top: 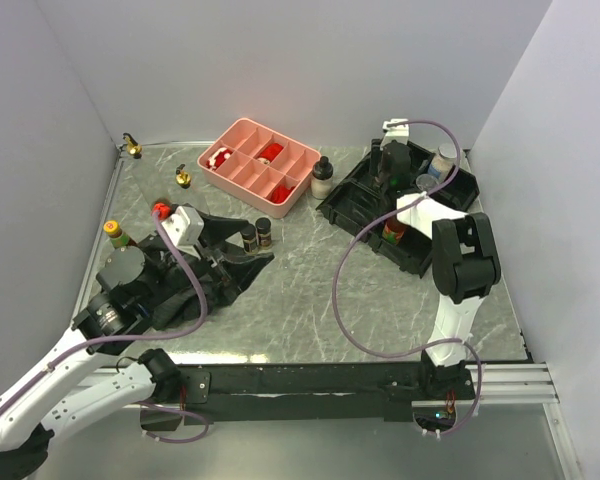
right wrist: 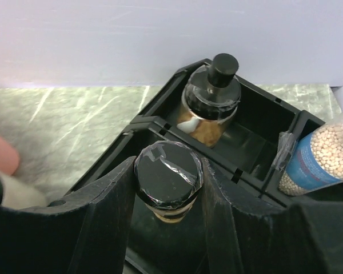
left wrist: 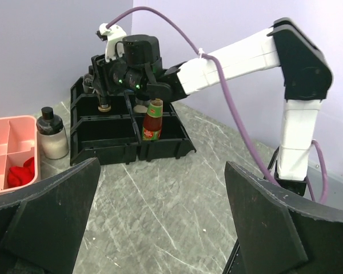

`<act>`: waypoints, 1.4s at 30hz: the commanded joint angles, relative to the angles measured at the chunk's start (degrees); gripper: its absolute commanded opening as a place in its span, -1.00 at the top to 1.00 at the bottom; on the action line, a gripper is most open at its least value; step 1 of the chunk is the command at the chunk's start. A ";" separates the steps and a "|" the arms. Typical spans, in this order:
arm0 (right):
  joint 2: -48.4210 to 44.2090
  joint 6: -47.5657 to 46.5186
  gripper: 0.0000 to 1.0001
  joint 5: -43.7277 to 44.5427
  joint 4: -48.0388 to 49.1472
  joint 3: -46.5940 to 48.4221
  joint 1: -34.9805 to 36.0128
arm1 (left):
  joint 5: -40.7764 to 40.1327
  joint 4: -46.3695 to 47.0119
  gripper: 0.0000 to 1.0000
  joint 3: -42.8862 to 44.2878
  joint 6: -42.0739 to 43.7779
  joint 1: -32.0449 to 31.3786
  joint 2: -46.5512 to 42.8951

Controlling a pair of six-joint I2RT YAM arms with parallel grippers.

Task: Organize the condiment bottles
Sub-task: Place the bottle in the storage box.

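My right gripper [right wrist: 168, 191] is shut on a black-lidded spice jar [right wrist: 168, 171] and holds it upright over a compartment of the black organizer [right wrist: 160, 123]. In the cell behind stands a dark jar [right wrist: 210, 100], and to the right a blue-labelled shaker [right wrist: 326, 154]. From above, the right gripper [top: 380, 168] hangs over the organizer's [top: 345, 205] back left part. My left gripper [left wrist: 163, 228] is open over bare table, its fingers [left wrist: 46, 217] wide apart. Two dark spice jars [top: 256, 235] stand by the left gripper [top: 240, 260]. A red sauce bottle [left wrist: 152, 121] stands in a front cell.
A pink compartment tray [top: 242, 135] sits at the back centre, with a pale black-lidded shaker [top: 323, 178] beside it. Gold-spouted bottles [top: 132, 146] [top: 183, 177], a red-capped bottle [top: 161, 209] and a yellow-capped bottle [top: 115, 233] stand at the left. A black cloth [top: 215, 285] lies under the left arm.
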 commanded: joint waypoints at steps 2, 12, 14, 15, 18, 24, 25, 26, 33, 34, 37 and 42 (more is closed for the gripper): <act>3.07 0.74 0.85 2.56 3.27 5.05 -1.31 | 0.59 2.76 -0.93 -0.16 -0.32 -0.01 -0.85; 6.32 0.65 0.52 4.49 3.35 5.15 -2.10 | -0.47 2.23 -0.93 0.10 0.38 0.07 -0.76; 6.68 0.30 0.48 4.84 3.88 4.79 -2.19 | -0.55 2.32 -0.93 0.19 0.47 -0.01 -0.94; 6.59 0.30 0.46 4.41 3.19 4.88 -2.10 | -0.73 2.41 -0.93 0.10 0.56 -0.01 -1.20; 6.68 0.12 0.28 3.35 2.23 5.31 -2.19 | -1.78 2.23 -0.93 0.01 0.82 -0.01 -1.29; 7.65 0.04 0.10 4.23 -3.23 7.87 -2.28 | -2.66 1.88 -0.93 0.10 0.82 -0.01 -1.64; 7.47 0.12 0.10 4.23 -3.32 7.69 -2.28 | -2.84 1.97 -0.93 0.01 0.82 0.07 -1.73; 7.21 0.21 0.10 4.23 -3.50 7.52 -2.36 | -3.28 2.06 -0.93 0.01 0.91 -0.01 -1.90; 7.47 1.27 -0.08 3.09 -8.77 8.13 -2.80 | -3.81 2.06 -0.93 -0.07 0.73 -0.01 -2.17; 7.29 1.53 -0.15 3.26 -8.60 7.78 -2.89 | -3.81 2.06 -0.93 -0.07 0.65 0.07 -2.17; 6.24 1.79 -0.23 2.74 -7.46 6.11 -3.07 | -3.81 2.15 -0.93 -0.07 0.56 -0.01 -2.25; 5.27 2.15 -0.36 2.30 -6.84 4.62 -3.33 | -4.07 2.32 -0.93 -0.34 0.38 -0.01 -2.60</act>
